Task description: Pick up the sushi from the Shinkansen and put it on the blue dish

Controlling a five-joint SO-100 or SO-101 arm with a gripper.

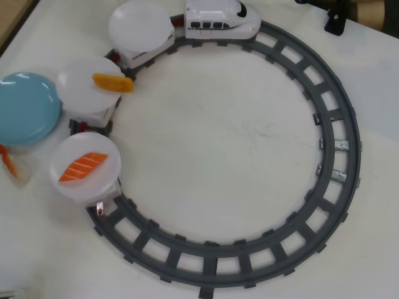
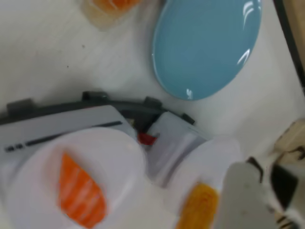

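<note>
The blue dish (image 1: pixel 25 107) is bare, so as far as the pictures show nothing has been delivered yet and the whole job is left. Two pieces ride on the Shinkansen (image 1: pixel 221 20): the yellow egg sushi (image 1: pixel 113 82) on the middle white plate (image 1: pixel 81 87) and the salmon sushi (image 1: pixel 83 166) on the rear white plate (image 1: pixel 68 180); the front white plate (image 1: pixel 140 25) behind the engine carries nothing. An orange shrimp piece (image 1: pixel 7 162) lies on the table off the grey track (image 1: pixel 336 118), close by the dish, not on it.

The claw does not appear in the overhead view. In the wrist view only a pale blurred part of it (image 2: pixel 245 195) enters at the lower right corner, and I cannot tell whether the fingers are spread or closed; nothing seems held. The egg (image 2: pixel 199 206) sits just left of that part, the salmon (image 2: pixel 80 195) farther left, the dish (image 2: pixel 209 45) well above it
</note>
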